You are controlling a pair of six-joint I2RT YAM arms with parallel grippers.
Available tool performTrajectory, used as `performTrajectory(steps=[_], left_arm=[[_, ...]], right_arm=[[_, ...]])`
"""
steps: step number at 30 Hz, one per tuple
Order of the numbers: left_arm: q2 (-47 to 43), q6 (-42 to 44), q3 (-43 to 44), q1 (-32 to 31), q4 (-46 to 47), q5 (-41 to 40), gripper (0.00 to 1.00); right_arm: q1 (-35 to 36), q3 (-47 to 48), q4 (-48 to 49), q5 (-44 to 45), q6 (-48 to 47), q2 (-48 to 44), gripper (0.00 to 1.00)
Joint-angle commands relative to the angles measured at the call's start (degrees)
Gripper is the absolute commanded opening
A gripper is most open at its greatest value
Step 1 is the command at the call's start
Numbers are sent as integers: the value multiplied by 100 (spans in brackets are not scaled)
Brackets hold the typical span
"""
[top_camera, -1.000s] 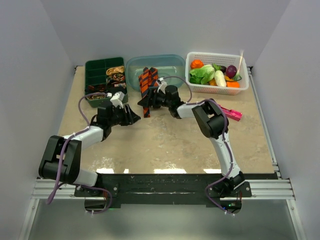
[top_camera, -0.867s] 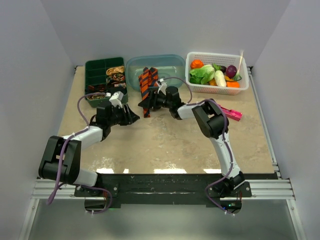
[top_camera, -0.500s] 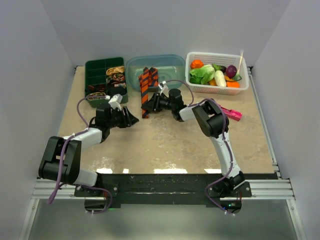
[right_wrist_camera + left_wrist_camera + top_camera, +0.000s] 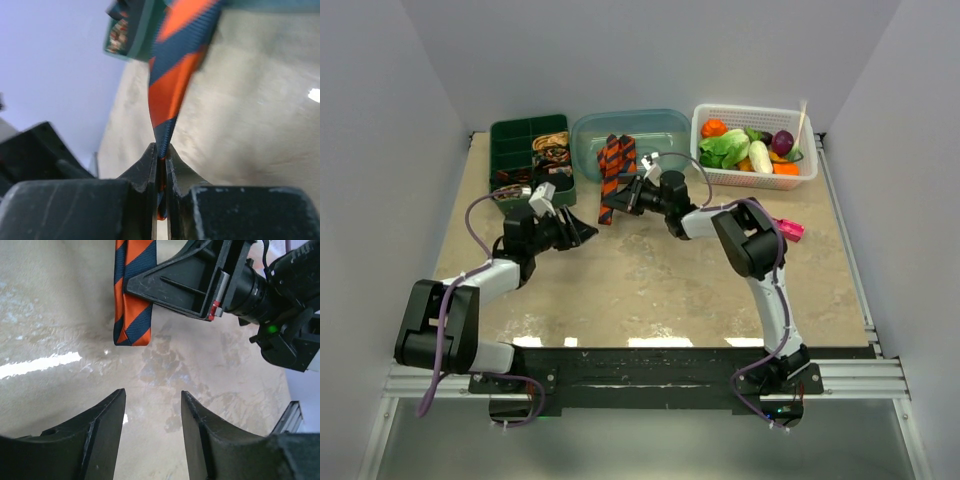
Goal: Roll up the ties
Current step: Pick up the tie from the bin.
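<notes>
Green at far left: storing small coiled ties (image 4: 552, 150) in the compartment box (image 4: 510, 135). Hovering the left gripper (image 4: 152, 395) partly open and empty over the table (image 4: 650, 280). Pinching the orange striped tie (image 4: 612, 160) tightly in the right gripper (image 4: 161, 160), trailing it from the teal tub (image 4: 665, 135), seemingly touching the table.

My left arm (image 4: 492, 272), right arm (image 4: 767, 290), white links, black joints, purple cables (image 4: 469, 225), left gripper (image 4: 152, 392) black wedges at six o'clock
</notes>
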Motion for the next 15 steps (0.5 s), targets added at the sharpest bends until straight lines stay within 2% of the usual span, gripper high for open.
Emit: performTrajectory(steps=[1,3,7,11,15], left_arm=[[-128,-521,-18,67,932,391,58],[-84,-600,69,67,1012,382,64],[327,-863,289,76,1195,565,69],[768,-1792,281,67,2800,1005,70],[1005,-2050,482,58,3227,1147,75]], right_arm=[[-2,-138,250,752,794,-1008,0],[-2,-200,102,903,1066,-1211,0],[15,-78,-137,1027,1313,-1317,0],[6,-60,-322,1053,1323,-1352,0],[15,-121,-339,1027,1322,-1396,0]])
